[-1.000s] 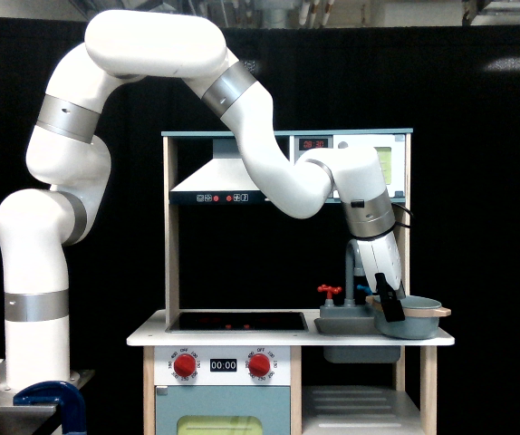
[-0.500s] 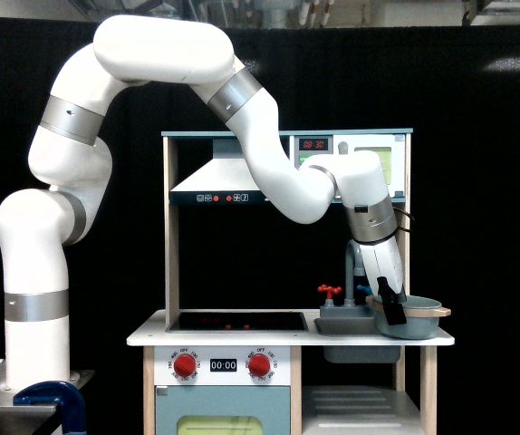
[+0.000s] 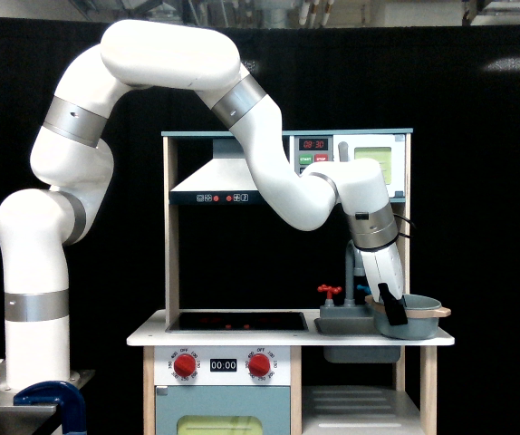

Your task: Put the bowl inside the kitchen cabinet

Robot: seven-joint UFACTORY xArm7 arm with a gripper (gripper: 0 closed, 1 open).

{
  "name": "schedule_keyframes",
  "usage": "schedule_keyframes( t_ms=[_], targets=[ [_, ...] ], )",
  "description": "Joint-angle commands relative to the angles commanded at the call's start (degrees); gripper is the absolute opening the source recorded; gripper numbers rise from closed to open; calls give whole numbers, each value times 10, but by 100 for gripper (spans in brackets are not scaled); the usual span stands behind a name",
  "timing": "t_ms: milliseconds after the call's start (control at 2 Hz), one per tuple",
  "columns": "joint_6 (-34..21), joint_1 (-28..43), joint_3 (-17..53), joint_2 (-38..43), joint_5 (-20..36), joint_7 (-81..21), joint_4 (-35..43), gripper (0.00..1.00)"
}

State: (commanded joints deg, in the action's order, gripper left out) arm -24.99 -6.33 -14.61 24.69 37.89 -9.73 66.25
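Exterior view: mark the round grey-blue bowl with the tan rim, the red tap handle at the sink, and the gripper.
Round grey-blue bowl with tan rim (image 3: 416,324): exterior view, on its grey-blue side wall.
Red tap handle (image 3: 330,291): exterior view, on the red cross-piece.
Gripper (image 3: 392,310): exterior view, at the dark fingertips by the bowl's rim.

xArm7 arm (image 3: 165,54): glossy white rounded shells, silver-grey bands at joints, thin black cable near wrist, black gripper (image 3: 393,308) fingers.

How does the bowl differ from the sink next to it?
The bowl is round with a tan rim; the sink is boxy and plain grey. The bowl sits on the counter, while the sink is sunk through it, its basin showing below. The gripper is at the bowl, not the sink. Both are greyish.
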Motion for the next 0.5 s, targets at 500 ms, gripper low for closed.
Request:
schedule_keyframes(
  t_ms=[500],
  targets=[
    [2,0,-2,-1,0,2,-2,0]
  ],
)
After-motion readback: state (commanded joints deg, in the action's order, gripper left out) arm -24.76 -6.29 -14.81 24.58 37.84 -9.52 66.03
